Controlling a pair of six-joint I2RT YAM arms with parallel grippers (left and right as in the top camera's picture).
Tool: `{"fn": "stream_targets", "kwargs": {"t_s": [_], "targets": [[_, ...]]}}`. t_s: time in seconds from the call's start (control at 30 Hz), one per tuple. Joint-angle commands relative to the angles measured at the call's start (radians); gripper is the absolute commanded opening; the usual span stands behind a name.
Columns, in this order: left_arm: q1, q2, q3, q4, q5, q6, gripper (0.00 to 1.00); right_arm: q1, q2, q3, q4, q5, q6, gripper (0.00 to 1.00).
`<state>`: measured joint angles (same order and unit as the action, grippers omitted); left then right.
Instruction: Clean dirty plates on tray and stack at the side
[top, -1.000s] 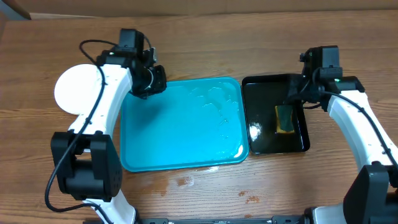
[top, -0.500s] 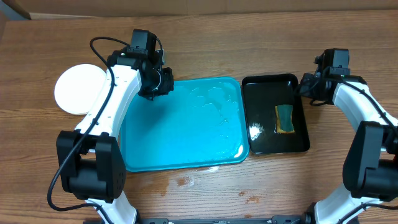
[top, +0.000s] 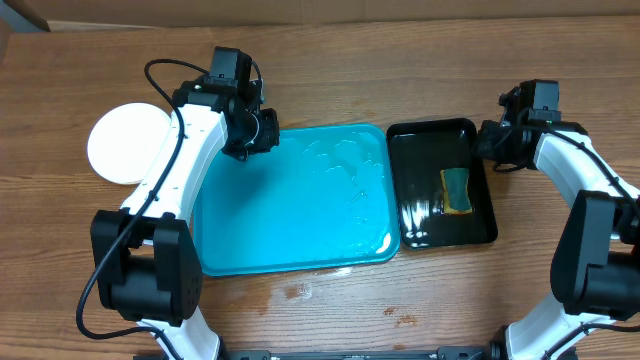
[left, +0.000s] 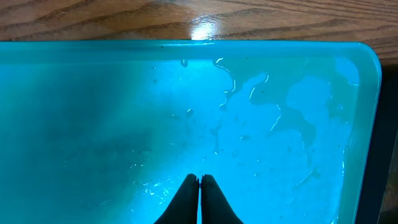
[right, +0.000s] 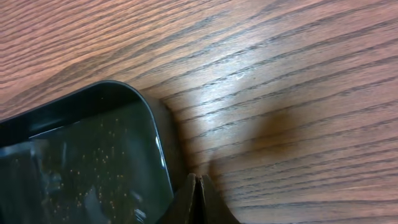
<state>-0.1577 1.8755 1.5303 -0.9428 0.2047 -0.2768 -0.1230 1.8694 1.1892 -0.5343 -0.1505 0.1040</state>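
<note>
— Where's the white plate (top: 125, 143)?
— At the desk's left edge, just off the turquoise tray (top: 290, 230).
— Holding anything?
— No. The left gripper (left: 199, 180), over the tray, and the right gripper (right: 198, 179) are both closed, empty.

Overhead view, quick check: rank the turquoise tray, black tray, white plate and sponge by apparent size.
Largest to smallest:
1. turquoise tray
2. black tray
3. white plate
4. sponge, clearly the smallest

All lie at table level, so the order is dependable.
</note>
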Motion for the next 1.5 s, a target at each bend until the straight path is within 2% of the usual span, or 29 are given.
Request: {"fn": "stream_targets", "kwargs": {"t_s": [0.0,0.2,0.4,0.47,0.57,0.6,0.63,0.67,0.87,1.47], "targets": [[-0.006,-0.024,-0.010,0.005,-0.006,0.023,0.07,0.004,0.003,0.009,0.002,-0.039,-0.008,0.04],[-0.006,-0.024,-0.010,0.012,-0.011,0.023,0.07,-0.002,0.001,0.097,-0.043,-0.009,-0.008,0.08],[-0.006,-0.024,-0.010,0.016,-0.037,0.023,0.11,0.033,-0.002,0.325,-0.359,-0.085,-0.009,0.29],[-0.006,-0.024,-0.010,0.020,-0.037,0.023,0.24,0.056,-0.002,0.368,-0.430,-0.111,-0.009,0.36],[-0.006,-0.024,-0.010,0.021,-0.037,0.023,0.63,0.097,-0.002,0.381,-0.470,-0.159,-0.008,0.52],[-0.006,-0.024,-0.010,0.020,-0.037,0.023,0.84,0.109,-0.002,0.381,-0.473,-0.167,-0.008,0.61],[-0.006,-0.024,-0.010,0.020,-0.037,0.023,1.00,0.122,-0.002,0.381,-0.475,-0.166,-0.007,0.76],[-0.006,-0.024,-0.010,0.020,-0.037,0.023,1.00,0.136,-0.002,0.381,-0.475,-0.166,-0.007,1.00],[-0.006,-0.024,-0.010,0.020,-0.037,0.023,1.00,0.180,-0.002,0.381,-0.474,-0.166,-0.007,1.00],[-0.006,-0.024,-0.010,0.020,-0.037,0.023,1.00,0.180,-0.002,0.381,-0.473,-0.166,-0.008,1.00]]}}
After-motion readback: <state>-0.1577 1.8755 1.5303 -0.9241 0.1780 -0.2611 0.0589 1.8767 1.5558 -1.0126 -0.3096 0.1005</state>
